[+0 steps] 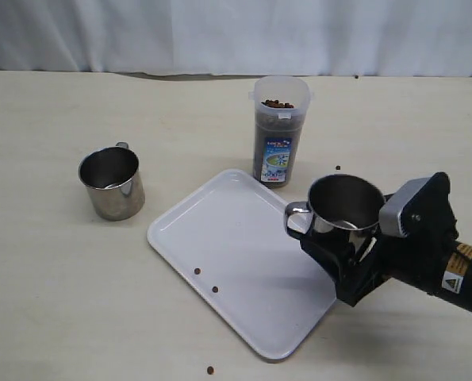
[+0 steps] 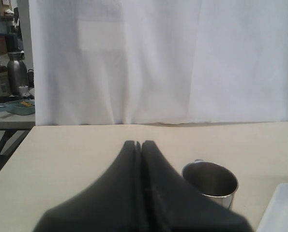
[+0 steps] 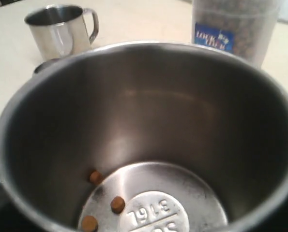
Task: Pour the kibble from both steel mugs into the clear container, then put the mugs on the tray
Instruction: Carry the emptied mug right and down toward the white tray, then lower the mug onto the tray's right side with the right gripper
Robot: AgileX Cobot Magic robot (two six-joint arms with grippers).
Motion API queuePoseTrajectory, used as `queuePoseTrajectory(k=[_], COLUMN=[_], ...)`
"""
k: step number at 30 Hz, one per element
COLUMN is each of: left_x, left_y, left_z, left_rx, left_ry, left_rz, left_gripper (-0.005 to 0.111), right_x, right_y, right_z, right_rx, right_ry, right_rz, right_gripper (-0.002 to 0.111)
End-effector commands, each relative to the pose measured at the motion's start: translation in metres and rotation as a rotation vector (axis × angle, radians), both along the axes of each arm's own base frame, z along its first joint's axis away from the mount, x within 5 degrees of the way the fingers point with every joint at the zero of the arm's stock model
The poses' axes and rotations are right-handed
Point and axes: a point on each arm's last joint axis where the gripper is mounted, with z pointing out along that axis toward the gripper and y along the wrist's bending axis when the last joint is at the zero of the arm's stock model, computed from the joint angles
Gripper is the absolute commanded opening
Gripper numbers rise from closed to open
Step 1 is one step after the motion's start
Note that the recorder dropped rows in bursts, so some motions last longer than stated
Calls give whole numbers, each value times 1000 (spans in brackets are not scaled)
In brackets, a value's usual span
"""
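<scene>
My right gripper (image 1: 348, 242) is shut on a steel mug (image 1: 343, 208), held upright over the right edge of the white tray (image 1: 236, 262). Three kibble pellets (image 3: 117, 204) lie on that mug's bottom (image 3: 153, 203). The other steel mug (image 1: 111, 182) stands on the table left of the tray; it also shows in the left wrist view as a mug (image 2: 210, 180) and in the right wrist view as a mug (image 3: 61, 29). The clear container (image 1: 280, 131), full of kibble, stands behind the tray. My left gripper (image 2: 138, 144) is shut on nothing, well above the table.
Two loose pellets (image 1: 197, 271) lie on the tray, another pellet (image 1: 210, 370) on the table in front of it, and a few more pellets (image 1: 338, 167) right of the container. A white curtain (image 1: 236, 32) closes the back of the table.
</scene>
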Motion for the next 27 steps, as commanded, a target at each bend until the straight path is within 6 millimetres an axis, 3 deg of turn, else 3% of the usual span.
queuePoseTrajectory(k=[1, 7, 15, 27], left_x=[0, 0, 0, 0], left_y=[0, 0, 0, 0], left_z=[0, 0, 0, 0], left_rx=[2, 2, 2, 2], left_ry=[-11, -11, -6, -6], left_rz=[-6, -6, -6, -6], left_gripper=[0, 0, 0, 0], right_x=[0, 12, 28, 29], right_y=[2, 14, 17, 16], right_z=[-15, -29, -44, -48], right_rx=[-22, -26, -72, -95], right_ry=[4, 13, 48, 68], right_rz=[47, 195, 192, 190], right_gripper=[5, 5, 5, 5])
